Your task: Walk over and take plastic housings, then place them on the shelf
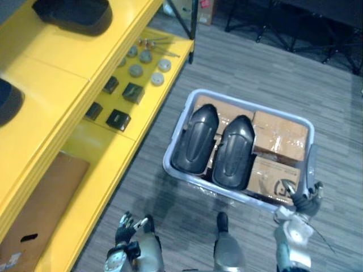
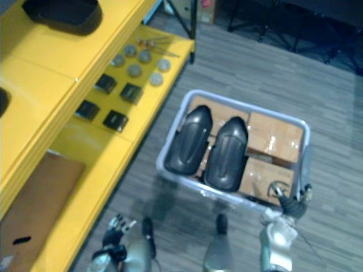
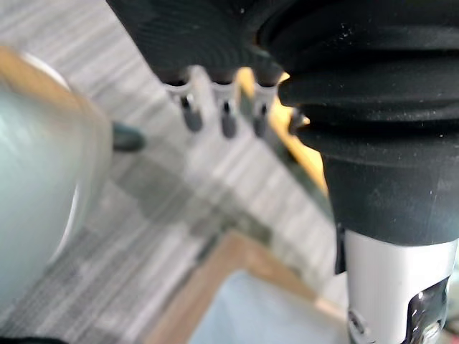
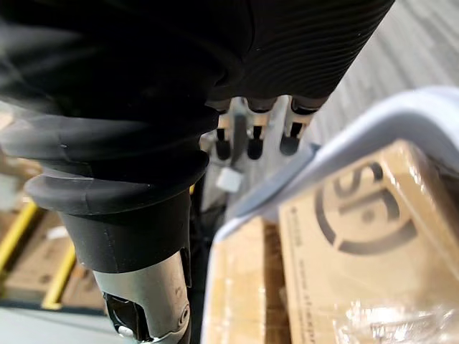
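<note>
Starting on your left, the yellow shelf (image 1: 68, 96) runs along that side with a dark housing (image 1: 74, 14) on its top level. Your left hand (image 1: 129, 229) hangs low beside the shelf, fingers relaxed and holding nothing. Ahead of it and to its right sits the grey bin (image 1: 178, 130) on the floor. Two housings lie in it side by side on cardboard boxes (image 1: 281, 136), long axes pointing away from you: the left housing (image 1: 195, 139) and the right housing (image 1: 233, 152). Your right hand (image 1: 306, 195) is at the bin's near right corner, just beside the rim, fingers loose and empty. I judge the left hand nearer the left housing. The right must cross the boxes, so reach forward and inward along each housing's length.
</note>
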You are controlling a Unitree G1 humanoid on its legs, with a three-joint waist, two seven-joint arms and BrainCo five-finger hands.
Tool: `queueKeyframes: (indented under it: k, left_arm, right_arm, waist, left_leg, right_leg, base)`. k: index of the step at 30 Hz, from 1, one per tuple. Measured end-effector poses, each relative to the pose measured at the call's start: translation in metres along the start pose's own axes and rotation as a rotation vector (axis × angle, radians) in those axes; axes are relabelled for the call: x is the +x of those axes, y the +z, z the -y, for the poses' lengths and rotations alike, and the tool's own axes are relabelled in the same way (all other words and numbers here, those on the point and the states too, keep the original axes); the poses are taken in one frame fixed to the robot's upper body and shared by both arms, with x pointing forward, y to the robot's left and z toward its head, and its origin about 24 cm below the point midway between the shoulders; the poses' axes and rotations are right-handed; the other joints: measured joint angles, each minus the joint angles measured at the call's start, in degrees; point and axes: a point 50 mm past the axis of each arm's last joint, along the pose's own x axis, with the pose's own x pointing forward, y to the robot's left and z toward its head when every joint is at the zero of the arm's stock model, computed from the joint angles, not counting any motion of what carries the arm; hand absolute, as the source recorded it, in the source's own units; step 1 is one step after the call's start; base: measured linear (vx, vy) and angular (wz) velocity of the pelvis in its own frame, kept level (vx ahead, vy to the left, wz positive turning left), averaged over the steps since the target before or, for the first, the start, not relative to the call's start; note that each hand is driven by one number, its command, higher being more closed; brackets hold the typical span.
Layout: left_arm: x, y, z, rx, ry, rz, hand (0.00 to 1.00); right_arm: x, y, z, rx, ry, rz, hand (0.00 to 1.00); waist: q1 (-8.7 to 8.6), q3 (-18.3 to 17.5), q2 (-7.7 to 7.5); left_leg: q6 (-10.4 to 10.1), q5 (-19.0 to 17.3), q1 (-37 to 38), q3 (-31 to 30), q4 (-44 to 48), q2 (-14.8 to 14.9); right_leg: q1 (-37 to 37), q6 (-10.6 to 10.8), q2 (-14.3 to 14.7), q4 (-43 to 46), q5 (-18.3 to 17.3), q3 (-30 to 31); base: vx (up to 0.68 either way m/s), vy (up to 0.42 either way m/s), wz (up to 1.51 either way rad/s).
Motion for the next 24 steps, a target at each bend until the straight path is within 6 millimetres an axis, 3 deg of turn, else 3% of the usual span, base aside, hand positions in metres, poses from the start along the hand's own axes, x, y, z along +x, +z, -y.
queueKeyframes:
  k: [6,14,24]
  left_arm:
    - [0.0,-0.001,0.002,0.037,-0.039,-0.012,0.0]
    - [-0.001,-0.001,0.002,0.087,-0.063,-0.016,0.0]
    - [0.0,-0.002,0.002,0.087,-0.068,-0.021,0.0]
  right_arm:
    - [0.018,0.009,-0.021,0.02,0.014,-0.043,0.0]
    - [0.032,0.028,-0.036,-0.009,0.083,-0.005,0.0]
    - [0.035,0.019,-0.039,-0.197,0.156,-0.123,0.0]
  waist:
    - [2.39,0.9,0.51]
    - [2.54,1.9,0.68]
    - [2.42,2.5,1.09]
  left_leg:
    - [0.1,0.5,-1.4,-1.7,0.1,-0.2]
    - [0.1,1.4,-1.5,-2.3,-0.5,-0.4]
    - [0.0,3.1,-1.6,-2.7,-2.5,-0.8]
  right_leg:
    - [0.0,0.1,-0.1,0.2,0.1,-1.9]
    - [-0.2,0.2,-0.3,0.8,0.1,-3.1]
    - [-1.1,0.2,-0.5,1.2,0.1,-3.5]
  base:
    - [0.01,0.006,0.14]
    - [-0.02,0.005,0.04]
    - [-0.02,-0.003,0.02]
